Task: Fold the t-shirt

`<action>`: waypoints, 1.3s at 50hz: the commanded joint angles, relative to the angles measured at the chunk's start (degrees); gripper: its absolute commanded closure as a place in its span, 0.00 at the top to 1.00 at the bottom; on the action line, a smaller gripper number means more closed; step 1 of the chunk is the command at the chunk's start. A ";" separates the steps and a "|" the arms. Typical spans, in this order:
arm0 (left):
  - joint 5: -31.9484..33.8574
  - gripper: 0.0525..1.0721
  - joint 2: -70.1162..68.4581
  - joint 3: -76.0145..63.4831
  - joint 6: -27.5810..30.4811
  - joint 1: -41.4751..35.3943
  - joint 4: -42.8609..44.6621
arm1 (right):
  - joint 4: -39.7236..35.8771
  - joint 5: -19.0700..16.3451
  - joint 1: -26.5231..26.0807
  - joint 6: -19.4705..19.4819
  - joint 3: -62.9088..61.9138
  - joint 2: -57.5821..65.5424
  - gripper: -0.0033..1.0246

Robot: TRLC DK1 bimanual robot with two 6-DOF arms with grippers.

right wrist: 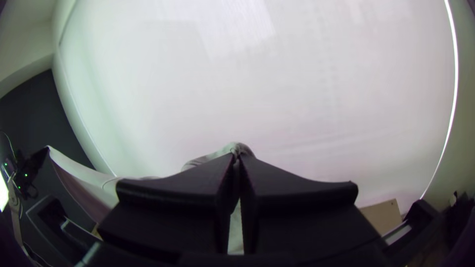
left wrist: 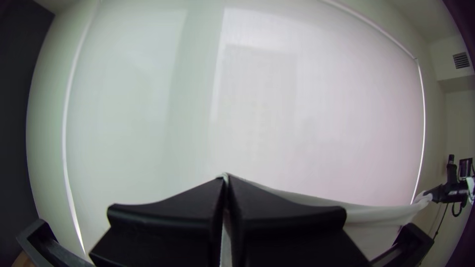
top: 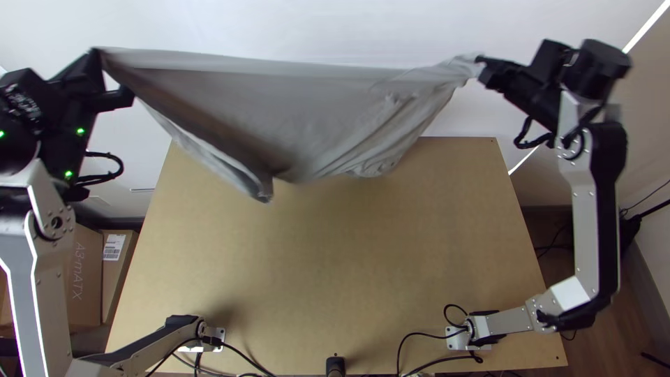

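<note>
The grey t-shirt (top: 293, 112) hangs stretched in the air between both grippers, over the table's far part, its lower edge sagging in folds. At its left corner my left gripper (top: 98, 59) is shut on the cloth; in the left wrist view the same gripper (left wrist: 226, 183) pinches a thin edge of the t-shirt (left wrist: 371, 213). My right gripper (top: 481, 66) holds the bunched right end. In the right wrist view, cloth (right wrist: 237, 148) pokes out between the closed fingers of that gripper (right wrist: 236, 160).
Below lies the light wooden table (top: 314, 265), with cables (top: 426, 336) near its front edge and a small black object (top: 336, 366) at the front middle. Cardboard boxes (top: 84, 279) stand left of the table. A pale wall or screen (top: 335, 21) rises behind.
</note>
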 commanded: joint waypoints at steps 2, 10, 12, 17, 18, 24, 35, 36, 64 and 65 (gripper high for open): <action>-3.67 0.02 -4.26 3.08 1.55 0.99 3.14 | 7.56 1.03 -2.95 3.84 0.84 -8.55 0.03; -4.02 0.02 -11.56 2.64 1.46 0.99 1.91 | 8.44 1.12 -4.01 4.37 -1.18 -17.70 0.03; -4.02 0.02 -14.02 1.85 1.46 0.99 1.91 | 8.79 1.12 -4.01 4.37 -2.94 -21.04 0.03; -3.84 0.02 -20.35 -0.88 1.72 0.81 2.00 | 8.88 1.12 -4.01 5.16 -7.07 -28.51 0.03; -3.76 0.02 -21.40 -1.14 1.72 0.90 1.91 | 8.88 1.12 -4.01 5.60 -7.95 -29.74 0.03; -3.58 0.02 -26.59 -2.02 1.11 0.90 -0.11 | 9.05 1.12 -2.95 7.97 -12.69 -37.29 0.03; -3.49 0.02 -30.72 -2.99 -0.83 0.99 -5.47 | 9.23 1.03 -0.76 11.40 -12.17 -40.63 0.03; -3.49 0.02 -31.07 -3.60 -1.27 0.99 -6.00 | 9.23 1.12 -0.58 11.40 -12.34 -40.55 0.03; 6.35 0.02 -43.20 -53.00 -8.12 -2.53 -11.98 | 12.39 -0.90 10.58 12.54 -63.76 -46.26 0.03; 6.53 0.02 -43.02 -54.31 -7.86 -2.97 -11.80 | 12.48 -1.25 10.58 11.66 -65.43 -45.64 0.03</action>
